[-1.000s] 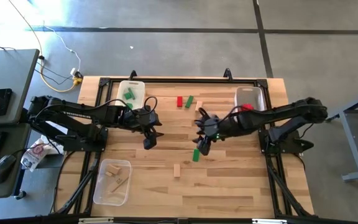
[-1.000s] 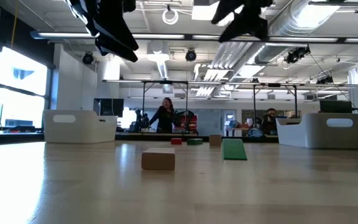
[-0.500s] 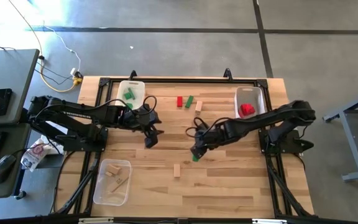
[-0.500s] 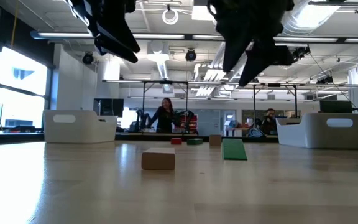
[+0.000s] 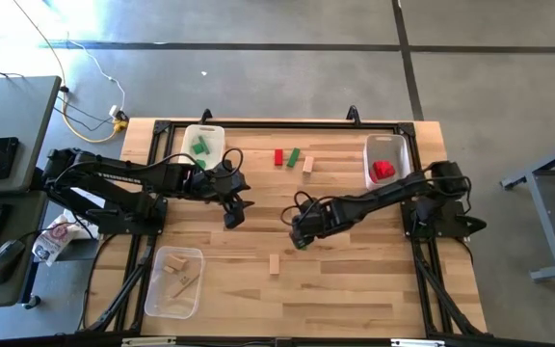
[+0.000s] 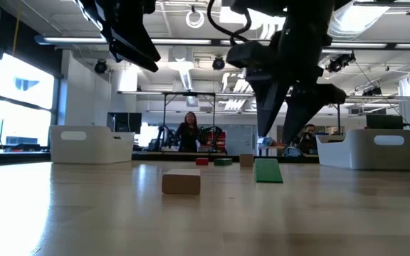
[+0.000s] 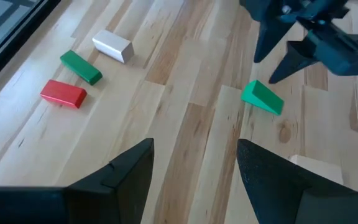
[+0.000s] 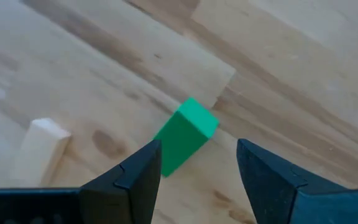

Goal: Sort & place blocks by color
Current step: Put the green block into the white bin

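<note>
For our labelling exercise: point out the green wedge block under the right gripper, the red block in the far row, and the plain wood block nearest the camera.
green wedge block (image 7: 261, 98), left wrist view, sloped face.
red block (image 7: 63, 94), left wrist view, top face.
plain wood block (image 6: 181, 182), low view, front face.

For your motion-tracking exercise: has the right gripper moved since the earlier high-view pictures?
Yes. The right gripper has moved down and now hangs open above the green block.
</note>
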Available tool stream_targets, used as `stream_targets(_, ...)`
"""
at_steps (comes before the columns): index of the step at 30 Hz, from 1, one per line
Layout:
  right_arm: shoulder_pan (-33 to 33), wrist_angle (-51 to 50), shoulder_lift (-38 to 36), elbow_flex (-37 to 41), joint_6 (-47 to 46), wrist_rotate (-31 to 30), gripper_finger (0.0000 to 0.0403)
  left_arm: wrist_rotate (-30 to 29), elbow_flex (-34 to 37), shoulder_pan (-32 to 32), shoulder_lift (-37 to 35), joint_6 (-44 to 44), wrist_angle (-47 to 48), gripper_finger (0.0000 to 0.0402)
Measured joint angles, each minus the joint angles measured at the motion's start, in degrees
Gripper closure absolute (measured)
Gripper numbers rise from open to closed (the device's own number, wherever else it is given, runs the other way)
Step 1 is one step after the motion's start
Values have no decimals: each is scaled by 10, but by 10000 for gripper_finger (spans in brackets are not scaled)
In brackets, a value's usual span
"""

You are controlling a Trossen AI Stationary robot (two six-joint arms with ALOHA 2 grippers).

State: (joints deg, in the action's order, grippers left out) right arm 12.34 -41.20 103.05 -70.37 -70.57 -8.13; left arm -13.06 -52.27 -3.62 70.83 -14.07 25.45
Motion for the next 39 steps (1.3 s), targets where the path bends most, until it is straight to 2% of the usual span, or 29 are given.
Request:
stream_targets(17, 3, 18, 20, 0, -46, -54, 208, 0, 0, 0, 0, 7, 1, 186)
stream_targets(31, 43, 27, 20, 0, -145, -114, 208, 0, 0, 0, 0, 7, 1, 186)
stream_targets(39, 48, 32, 40, 0, -174, -109, 208, 1, 0, 0, 8, 7, 4, 186)
